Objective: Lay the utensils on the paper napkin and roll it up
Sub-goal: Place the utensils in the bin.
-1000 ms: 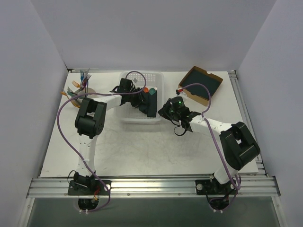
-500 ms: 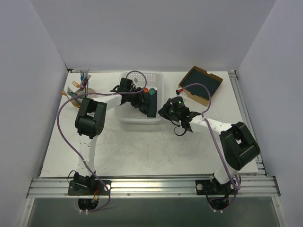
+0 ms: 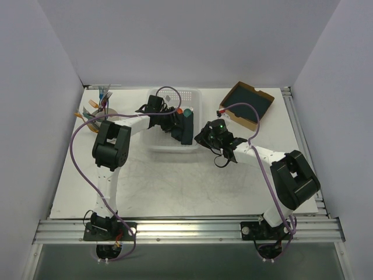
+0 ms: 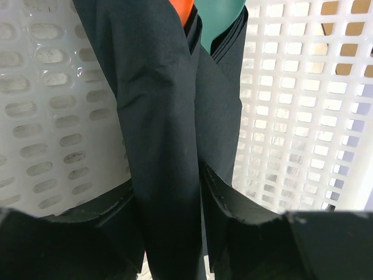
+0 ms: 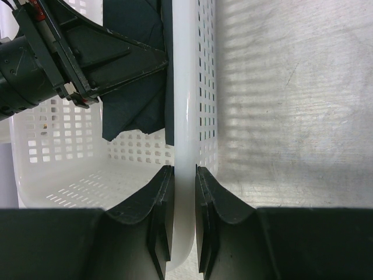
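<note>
The paper napkin [image 4: 163,116], rolled into a narrow dark bundle, lies in the white basket [image 3: 169,143]. The orange tip of the utensils [image 4: 183,9] shows at its far end, also visible from above [image 3: 179,111]. My left gripper [image 4: 169,186] straddles the bundle, open, with a thin gap at the right finger [image 4: 245,216]. From above, the left gripper [image 3: 173,121] reaches into the basket from the left. My right gripper [image 5: 184,175] is shut on the basket's rim [image 5: 182,105], seen at the basket's right edge [image 3: 202,139] from above.
A second dark roll with a teal tip [image 4: 218,17] lies right beside the bundle. A holder with loose orange and teal cutlery [image 3: 96,111] stands at the far left. A cardboard box of dark sheets [image 3: 249,104] sits at the back right.
</note>
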